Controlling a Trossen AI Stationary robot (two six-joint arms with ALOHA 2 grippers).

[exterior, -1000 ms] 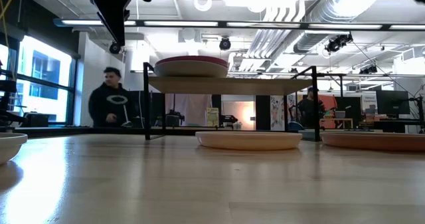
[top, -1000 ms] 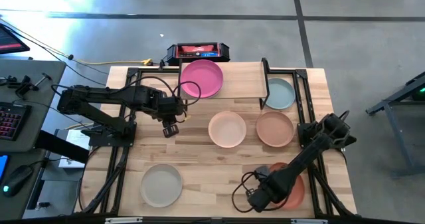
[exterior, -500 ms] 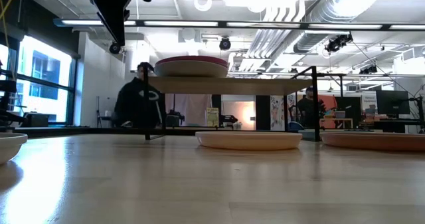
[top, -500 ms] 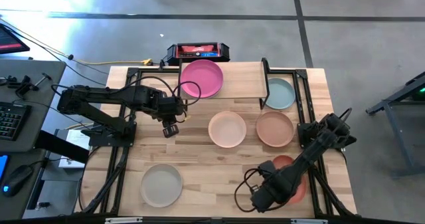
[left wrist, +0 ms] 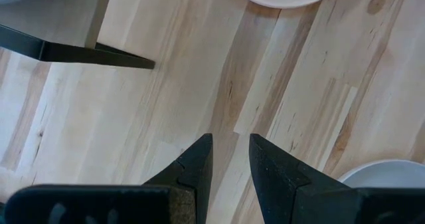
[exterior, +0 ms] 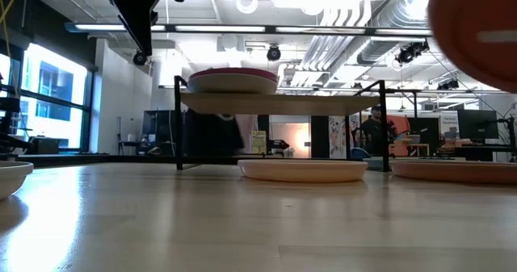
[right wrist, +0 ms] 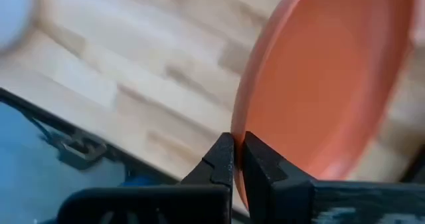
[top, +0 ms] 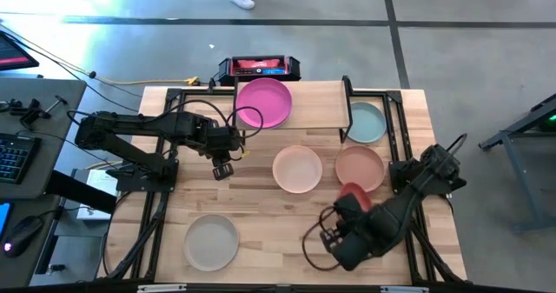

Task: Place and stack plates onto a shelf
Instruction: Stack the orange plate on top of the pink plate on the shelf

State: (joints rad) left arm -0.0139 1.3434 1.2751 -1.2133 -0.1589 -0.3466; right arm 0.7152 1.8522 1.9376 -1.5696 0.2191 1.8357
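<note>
My right gripper point(right wrist: 238, 144) is shut on a terracotta plate point(top: 354, 194), held up over the table's near right part; in the low view the plate point(exterior: 477, 30) fills the upper right corner. A pink plate point(top: 265, 102) rests on the light-wood shelf point(top: 317, 106). A peach plate point(top: 298, 169), a tan plate point(top: 360, 167) and a grey plate point(top: 211, 242) lie on the table, and a pale teal plate point(top: 367, 122) sits beside the shelf's right end. My left gripper point(top: 223, 167) hovers left of the peach plate, its fingers point(left wrist: 199, 159) a narrow gap apart, holding nothing. My right gripper pinches the terracotta plate's rim point(right wrist: 236, 114) between its two fingers, one on the hollow face and one on the underside. The plate is lifted clear of the table and stands tipped up on edge.
A red-and-black box point(top: 258, 67) sits at the table's far edge. The shelf's black legs point(exterior: 178, 123) and frame rails point(top: 178, 97) stand around it. Bare wood lies between the grey plate and the right arm. A desk with a keyboard stands left of the table.
My right gripper has raised the terracotta plate off the table's near right corner and carried it up and toward the far edge, near the tan plate. The plate has tipped from flat to on edge. A person has walked past behind the shelf.
</note>
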